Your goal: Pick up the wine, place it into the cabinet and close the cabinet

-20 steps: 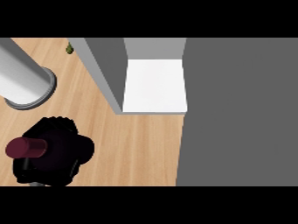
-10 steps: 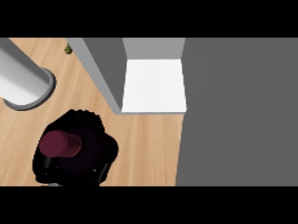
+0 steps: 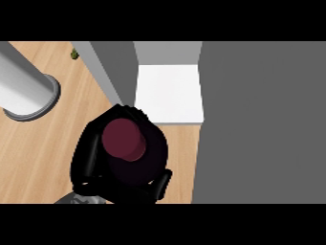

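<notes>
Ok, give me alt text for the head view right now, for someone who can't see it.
A black hand is curled round a dark red wine bottle, seen from above, just in front of the open cabinet's white shelf and beside its grey door. A grey forearm enters from the bottom edge over the wooden counter.

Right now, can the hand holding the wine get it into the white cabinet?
Probably yes. The hand curled round the wine sits just below the cabinet opening, and nothing shows between them.
</notes>
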You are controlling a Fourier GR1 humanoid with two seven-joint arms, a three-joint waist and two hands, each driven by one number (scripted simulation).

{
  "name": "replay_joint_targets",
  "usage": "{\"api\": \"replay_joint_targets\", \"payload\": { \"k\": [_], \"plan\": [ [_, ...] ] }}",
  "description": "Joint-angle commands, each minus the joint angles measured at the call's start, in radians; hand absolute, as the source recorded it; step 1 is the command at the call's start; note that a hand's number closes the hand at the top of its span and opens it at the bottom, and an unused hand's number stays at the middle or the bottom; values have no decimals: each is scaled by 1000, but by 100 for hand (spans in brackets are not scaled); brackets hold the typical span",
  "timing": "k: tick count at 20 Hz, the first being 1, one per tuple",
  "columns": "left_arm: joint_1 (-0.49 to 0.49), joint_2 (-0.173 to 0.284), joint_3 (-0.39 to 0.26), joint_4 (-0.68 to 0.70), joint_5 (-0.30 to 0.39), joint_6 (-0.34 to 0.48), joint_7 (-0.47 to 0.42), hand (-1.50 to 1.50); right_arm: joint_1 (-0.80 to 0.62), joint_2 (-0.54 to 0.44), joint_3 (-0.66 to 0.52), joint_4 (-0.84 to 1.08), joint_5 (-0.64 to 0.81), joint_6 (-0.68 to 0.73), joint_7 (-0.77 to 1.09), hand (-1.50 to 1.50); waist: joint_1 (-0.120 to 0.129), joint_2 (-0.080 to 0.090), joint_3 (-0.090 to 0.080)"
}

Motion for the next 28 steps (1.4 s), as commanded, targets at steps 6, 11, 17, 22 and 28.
{"api": "replay_joint_targets", "payload": {
  "k": [6,11,17,22,28],
  "plan": [
    [-276,-3,-38,143,4,214,78,150,-12,-25,-29,-134,-100,-14,114,-150,-4,0,0],
    [-354,-4,-88,182,-14,339,105,150,113,-19,-51,-141,-124,52,7,-150,-9,0,0],
    [-379,-4,-80,271,-25,347,51,150,72,-19,-46,-147,-120,31,46,-150,-5,1,0],
    [-397,-4,-97,402,70,398,-75,150,41,-24,-27,-141,-95,34,54,-150,-13,2,-1],
    [-347,-4,-127,410,158,417,-173,150,-35,-43,-67,-151,-144,-6,134,-150,-11,1,-1]
  ]
}}
